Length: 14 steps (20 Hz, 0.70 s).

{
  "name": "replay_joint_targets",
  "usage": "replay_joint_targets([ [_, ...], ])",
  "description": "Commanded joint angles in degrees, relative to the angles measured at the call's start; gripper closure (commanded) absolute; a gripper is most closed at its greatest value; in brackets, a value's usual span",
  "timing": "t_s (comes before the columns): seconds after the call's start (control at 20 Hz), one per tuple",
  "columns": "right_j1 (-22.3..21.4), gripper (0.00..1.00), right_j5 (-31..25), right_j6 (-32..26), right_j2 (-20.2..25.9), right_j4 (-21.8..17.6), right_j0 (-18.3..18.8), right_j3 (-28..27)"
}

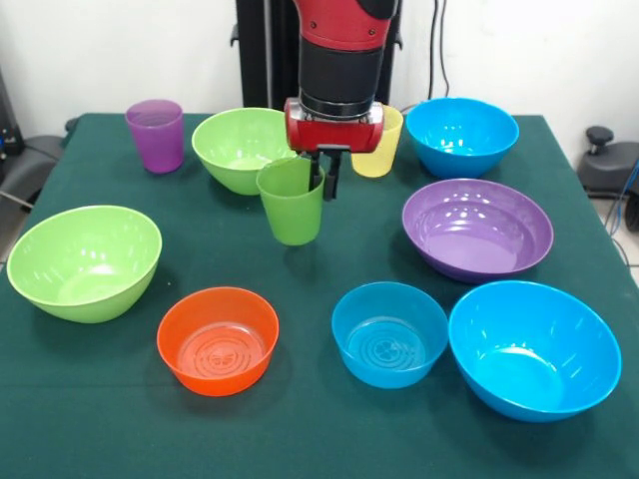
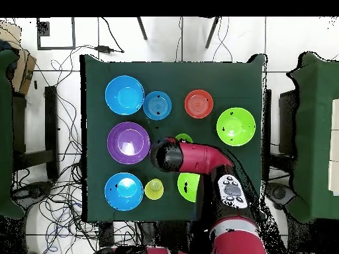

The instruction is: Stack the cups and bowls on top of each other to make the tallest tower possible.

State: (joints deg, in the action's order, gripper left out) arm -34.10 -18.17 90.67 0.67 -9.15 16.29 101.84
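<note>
Gripper [image 1: 321, 178] clamped on rim of green cup [image 1: 292, 203], one finger inside, cup upright, near desk centre; whether it touches cloth, cannot tell. Purple cup [image 1: 156, 135] at far left corner in front view. Yellow cup [image 1: 380, 142] behind gripper, near far edge. Lime bowl [image 1: 243, 148] beside it, second lime bowl [image 1: 85, 261] at left edge. Wide purple bowl [image 1: 477, 229] toward right edge. Orange bowl [image 1: 218, 339], small blue bowl [image 1: 389, 333], large blue bowl [image 1: 533, 348] along near edge. Third blue bowl [image 1: 461, 135] at far right corner. Nothing stacked.
</note>
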Motion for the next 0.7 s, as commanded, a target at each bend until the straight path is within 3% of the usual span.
replay_joint_targets([
  [0.05, 2.15, 1.0, 0.9, 1.03, 6.22, -4.14, 1.87, 1.42],
  [0.7, -0.1, 1.0, -1.02, -1.46, 7.98, -6.08, 5.28, 0.99],
])
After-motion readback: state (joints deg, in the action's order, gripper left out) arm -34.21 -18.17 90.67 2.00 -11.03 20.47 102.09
